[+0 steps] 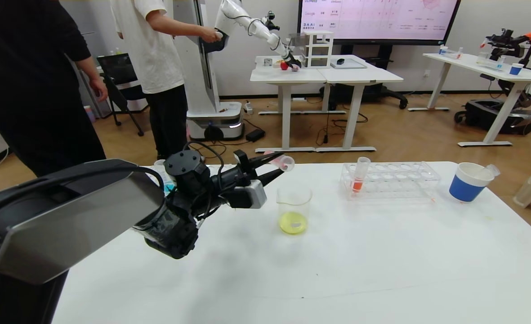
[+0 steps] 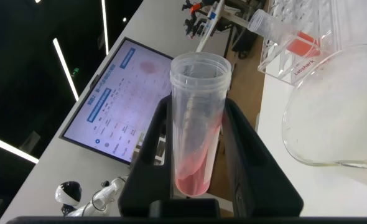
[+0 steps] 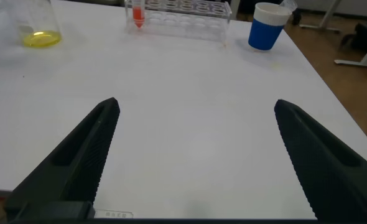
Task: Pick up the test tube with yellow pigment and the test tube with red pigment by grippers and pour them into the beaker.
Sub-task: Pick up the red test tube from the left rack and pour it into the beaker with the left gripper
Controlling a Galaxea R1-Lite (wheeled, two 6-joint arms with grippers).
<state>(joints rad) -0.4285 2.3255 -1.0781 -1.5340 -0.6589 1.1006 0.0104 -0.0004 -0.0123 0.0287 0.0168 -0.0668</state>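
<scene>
My left gripper (image 1: 275,167) is shut on the test tube with red pigment (image 1: 284,161) and holds it tilted almost flat, mouth toward the beaker (image 1: 294,209), just above and left of its rim. In the left wrist view the tube (image 2: 196,137) sits between the black fingers (image 2: 149,155), with pink liquid at its bottom and a streak along its wall. The beaker holds yellow liquid and also shows in the left wrist view (image 2: 339,118). No tube with yellow liquid shows. My right gripper (image 3: 196,124) is open and empty over bare table; it is outside the head view.
A clear rack (image 1: 391,180) right of the beaker holds a tube of orange-red liquid (image 1: 359,177). A blue-and-white paper cup (image 1: 470,182) at the far right holds an empty-looking tube (image 1: 490,171). Something blue (image 1: 168,184) is half hidden behind my left arm. People stand beyond the table's far left.
</scene>
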